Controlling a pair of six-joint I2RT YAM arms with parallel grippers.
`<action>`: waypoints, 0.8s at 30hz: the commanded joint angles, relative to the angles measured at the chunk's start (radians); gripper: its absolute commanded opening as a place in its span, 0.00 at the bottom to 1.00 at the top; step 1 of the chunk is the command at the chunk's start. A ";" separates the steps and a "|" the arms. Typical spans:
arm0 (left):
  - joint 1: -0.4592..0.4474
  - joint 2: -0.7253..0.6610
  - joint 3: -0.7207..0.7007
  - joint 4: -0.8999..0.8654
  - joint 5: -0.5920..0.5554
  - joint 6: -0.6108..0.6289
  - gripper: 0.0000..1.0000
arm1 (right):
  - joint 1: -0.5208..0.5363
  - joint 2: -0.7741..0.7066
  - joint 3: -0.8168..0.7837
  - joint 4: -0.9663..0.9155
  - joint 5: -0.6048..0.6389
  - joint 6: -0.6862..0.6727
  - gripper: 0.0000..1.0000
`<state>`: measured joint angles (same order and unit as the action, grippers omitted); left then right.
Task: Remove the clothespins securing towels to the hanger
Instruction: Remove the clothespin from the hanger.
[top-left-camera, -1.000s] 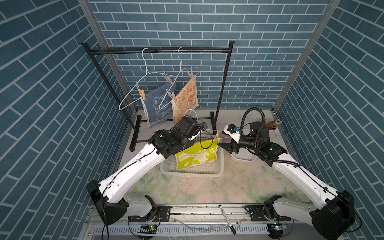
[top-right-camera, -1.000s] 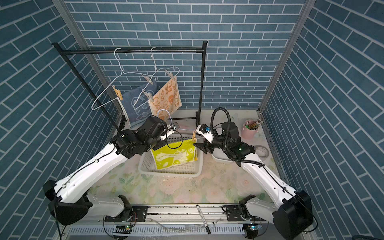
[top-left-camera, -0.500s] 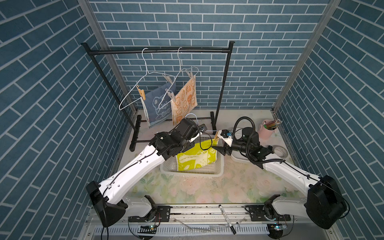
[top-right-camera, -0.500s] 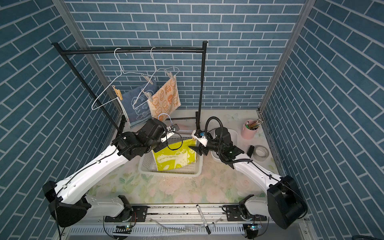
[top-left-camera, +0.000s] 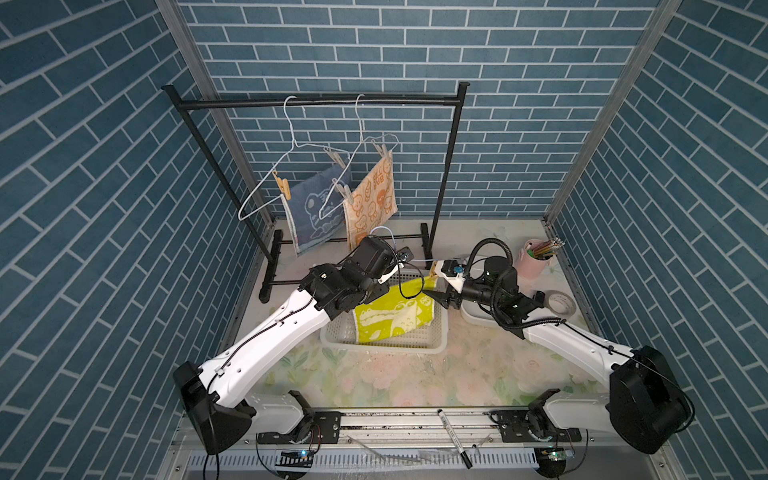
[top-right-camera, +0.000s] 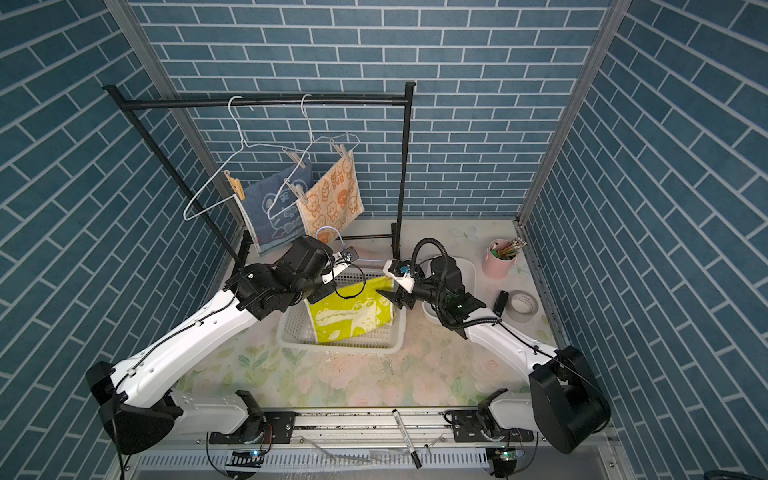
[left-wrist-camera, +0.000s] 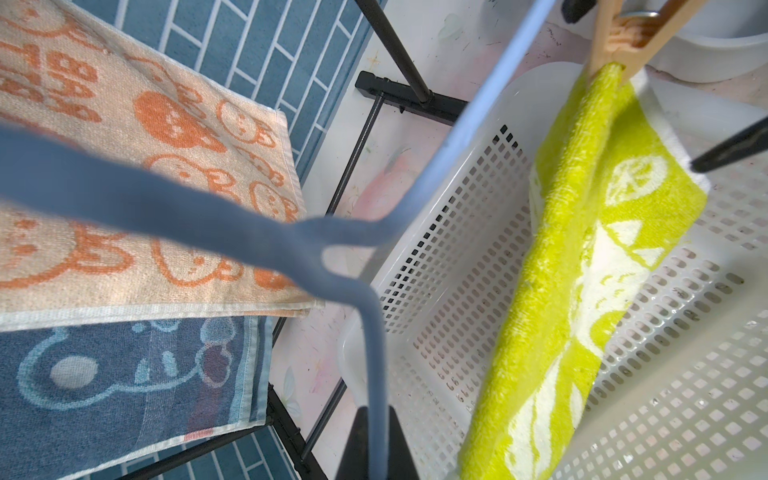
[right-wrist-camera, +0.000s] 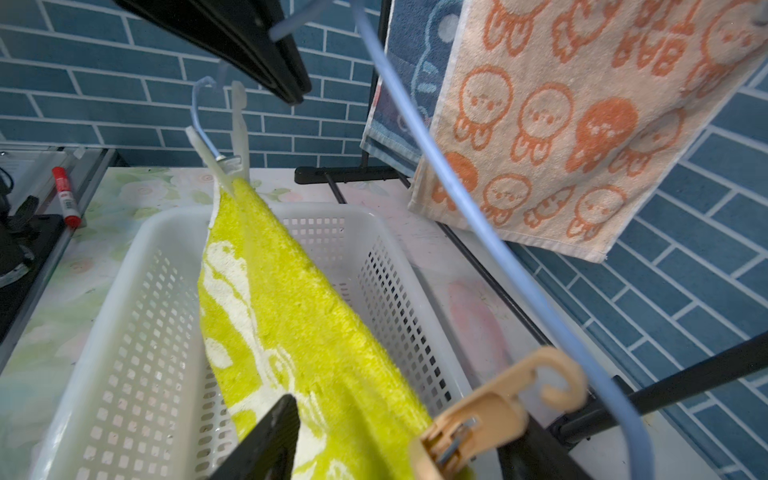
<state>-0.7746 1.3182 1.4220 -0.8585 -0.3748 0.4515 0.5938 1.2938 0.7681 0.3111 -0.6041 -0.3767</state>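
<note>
My left gripper (top-left-camera: 397, 268) (left-wrist-camera: 374, 419) is shut on a pale blue wire hanger (left-wrist-camera: 232, 224). From it the yellow-green towel (top-left-camera: 392, 316) (right-wrist-camera: 299, 316) hangs into a white basket (top-left-camera: 440, 332). A tan clothespin (right-wrist-camera: 478, 415) (left-wrist-camera: 619, 37) pins one corner and a pale clothespin (right-wrist-camera: 237, 137) pins the other. My right gripper (top-left-camera: 432, 282) (right-wrist-camera: 395, 449) is open, and the tan clothespin sits between its jaws, close to one finger. On the rack, the blue towel (top-left-camera: 311, 212) and the orange towel (top-left-camera: 372, 203) hang from white hangers by clothespins (top-left-camera: 282, 185) (top-left-camera: 384, 151).
The black rack (top-left-camera: 316, 102) stands at the back, its foot bars beside the basket. A white bin (top-left-camera: 478, 318), a pink cup of pencils (top-left-camera: 536, 259) and a tape roll (top-left-camera: 559, 301) sit at the right. A marker (top-left-camera: 453, 436) lies on the front rail.
My right arm dropped its wrist and elbow while its gripper stayed at the towel's tan clothespin. The left arm still holds the hanger in the same place.
</note>
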 joint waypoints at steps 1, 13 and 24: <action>0.015 -0.024 -0.005 0.017 0.008 -0.022 0.00 | 0.004 -0.045 0.044 -0.163 -0.078 -0.115 0.71; 0.021 -0.046 -0.010 -0.006 0.057 0.020 0.00 | 0.040 -0.101 0.091 -0.395 0.047 -0.308 0.67; 0.022 -0.047 0.000 -0.024 0.067 0.045 0.00 | 0.094 -0.148 0.070 -0.368 0.214 -0.487 0.70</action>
<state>-0.7586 1.2903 1.4147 -0.8803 -0.3164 0.4904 0.6811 1.1728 0.8413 -0.0597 -0.4458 -0.7612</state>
